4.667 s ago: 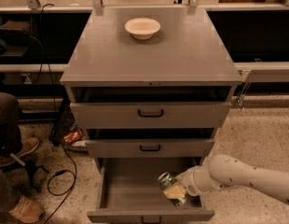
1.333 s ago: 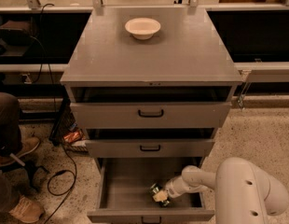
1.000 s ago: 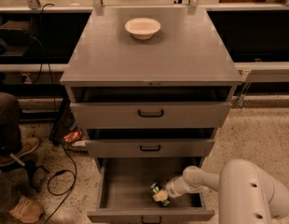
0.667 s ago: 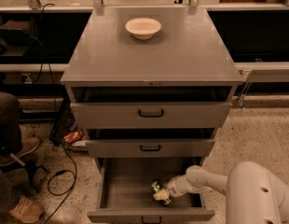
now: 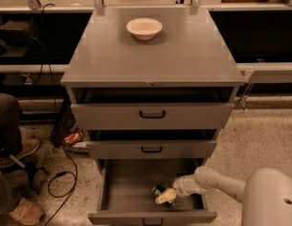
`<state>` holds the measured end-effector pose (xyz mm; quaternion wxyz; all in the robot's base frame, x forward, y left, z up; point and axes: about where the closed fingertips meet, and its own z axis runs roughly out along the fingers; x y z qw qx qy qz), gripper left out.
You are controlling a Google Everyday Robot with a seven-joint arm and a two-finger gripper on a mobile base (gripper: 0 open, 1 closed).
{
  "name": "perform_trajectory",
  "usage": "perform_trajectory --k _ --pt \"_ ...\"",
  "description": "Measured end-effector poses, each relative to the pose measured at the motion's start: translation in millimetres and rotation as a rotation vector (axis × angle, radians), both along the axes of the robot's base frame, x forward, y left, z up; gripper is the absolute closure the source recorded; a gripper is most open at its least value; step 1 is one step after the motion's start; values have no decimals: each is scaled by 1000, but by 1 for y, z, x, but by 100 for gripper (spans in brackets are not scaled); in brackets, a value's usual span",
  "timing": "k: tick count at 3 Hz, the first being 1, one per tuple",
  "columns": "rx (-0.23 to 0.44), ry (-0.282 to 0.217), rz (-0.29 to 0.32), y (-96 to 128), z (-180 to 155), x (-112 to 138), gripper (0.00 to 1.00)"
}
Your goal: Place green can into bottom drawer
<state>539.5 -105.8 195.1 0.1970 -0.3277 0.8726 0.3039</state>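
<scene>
You see the bottom drawer (image 5: 129, 192) open, lower centre; inside, the green can (image 5: 158, 190) with the gripper (image 5: 166, 197) at it, hold unclear.

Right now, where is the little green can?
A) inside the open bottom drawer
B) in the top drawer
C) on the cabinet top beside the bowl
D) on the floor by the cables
A: the green can is down inside the open bottom drawer, with the end effector right at it; the cabinet top holds only the bowl.
</scene>
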Motion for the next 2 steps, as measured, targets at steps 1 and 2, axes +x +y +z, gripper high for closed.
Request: perform_trajectory --k 1,2 --pt "-8 -37 -25 -21 24 8 0" --pt "-13 -92 -62 -57 60 18 0"
